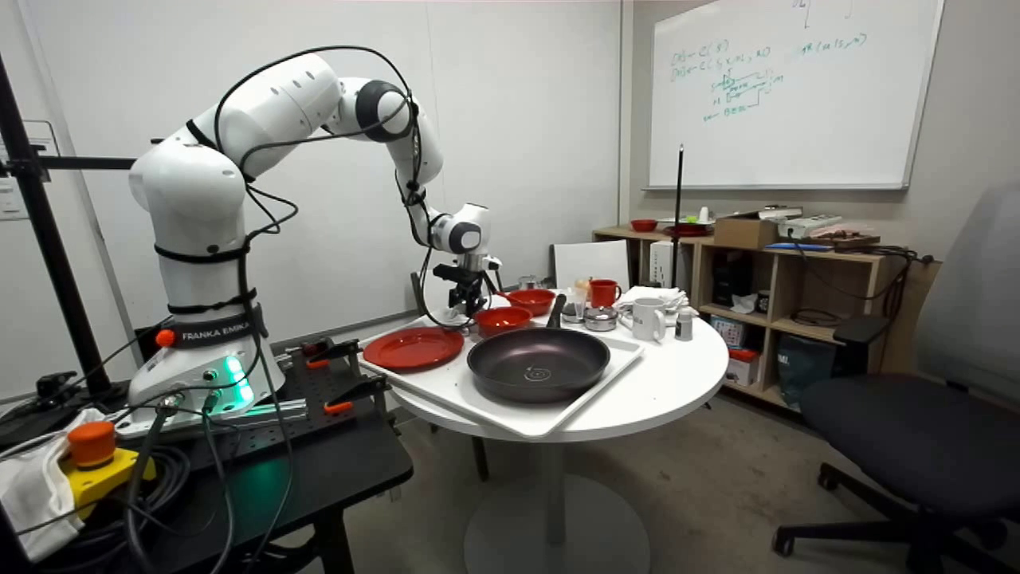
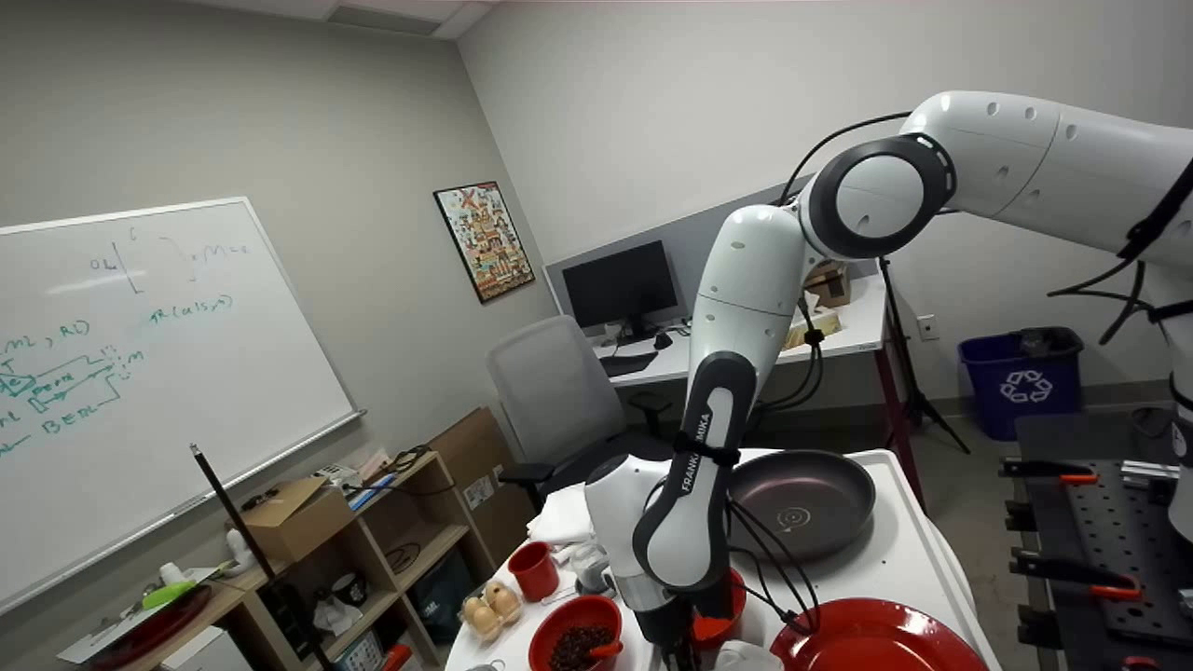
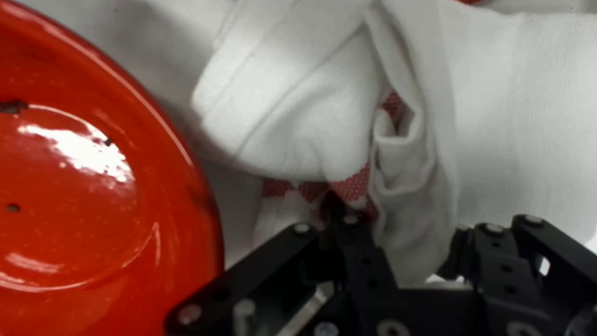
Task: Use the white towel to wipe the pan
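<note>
The hand [image 3: 402,242] pinches the bunched white towel [image 3: 298,116].

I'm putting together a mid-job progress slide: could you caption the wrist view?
Gripper closed on the rumpled, red-marked white towel, beside a glossy red dish.

About the round white table [image 1: 681,375] I see pale walls [image 1: 526,143], a whiteboard [image 1: 829,147] lettered in green, wooden cubby shelving [image 1: 797,291], a colourful framed print [image 2: 485,242], a mesh-backed office chair [image 2: 557,373] and a white desk [image 2: 867,320] bearing a computer monitor [image 2: 617,287]; the floor [image 1: 693,494] is brownish grey.
</note>
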`<state>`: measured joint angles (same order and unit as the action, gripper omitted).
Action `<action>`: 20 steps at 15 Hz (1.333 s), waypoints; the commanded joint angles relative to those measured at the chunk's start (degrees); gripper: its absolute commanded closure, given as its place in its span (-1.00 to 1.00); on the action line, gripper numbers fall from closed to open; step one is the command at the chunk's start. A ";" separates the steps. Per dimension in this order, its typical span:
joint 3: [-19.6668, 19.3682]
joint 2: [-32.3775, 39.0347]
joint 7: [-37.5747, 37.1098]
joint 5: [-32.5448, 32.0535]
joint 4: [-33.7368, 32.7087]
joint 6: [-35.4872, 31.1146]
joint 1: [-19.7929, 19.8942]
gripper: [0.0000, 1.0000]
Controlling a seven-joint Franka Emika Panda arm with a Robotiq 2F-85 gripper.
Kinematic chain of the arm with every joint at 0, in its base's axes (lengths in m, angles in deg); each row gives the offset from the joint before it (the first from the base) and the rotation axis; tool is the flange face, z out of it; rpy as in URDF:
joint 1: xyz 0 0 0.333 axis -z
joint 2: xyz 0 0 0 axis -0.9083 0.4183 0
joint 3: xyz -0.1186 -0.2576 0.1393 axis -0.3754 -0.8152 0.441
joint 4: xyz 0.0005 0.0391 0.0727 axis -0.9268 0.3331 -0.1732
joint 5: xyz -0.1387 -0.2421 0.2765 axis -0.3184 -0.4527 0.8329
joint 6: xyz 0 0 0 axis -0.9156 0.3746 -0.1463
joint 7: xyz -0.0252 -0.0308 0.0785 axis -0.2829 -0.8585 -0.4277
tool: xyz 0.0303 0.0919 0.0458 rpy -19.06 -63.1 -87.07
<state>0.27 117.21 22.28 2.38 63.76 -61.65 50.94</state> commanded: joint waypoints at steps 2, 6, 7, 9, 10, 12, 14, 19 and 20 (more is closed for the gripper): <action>0.02 1.85 0.52 -0.51 -3.29 2.01 -0.71 0.56; 0.15 1.75 0.53 -0.51 -3.31 1.79 -1.03 -0.20; 0.16 1.73 0.54 -0.53 -3.30 1.76 -1.12 -0.35; 0.26 1.67 0.62 -0.46 -3.17 1.67 -1.16 -0.64; 0.29 1.63 0.66 -0.45 -3.10 1.66 -1.18 -0.80; 0.43 1.37 0.76 -0.45 -2.80 1.55 -1.20 -0.98; 0.68 0.56 0.79 -0.43 -1.89 1.13 -1.23 -1.00; 2.48 -4.39 0.41 0.44 3.23 -0.45 -0.82 -1.00; 2.71 -6.01 -0.01 0.59 4.74 -1.36 -0.84 -1.00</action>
<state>2.14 116.55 22.40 2.42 63.17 -61.34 49.91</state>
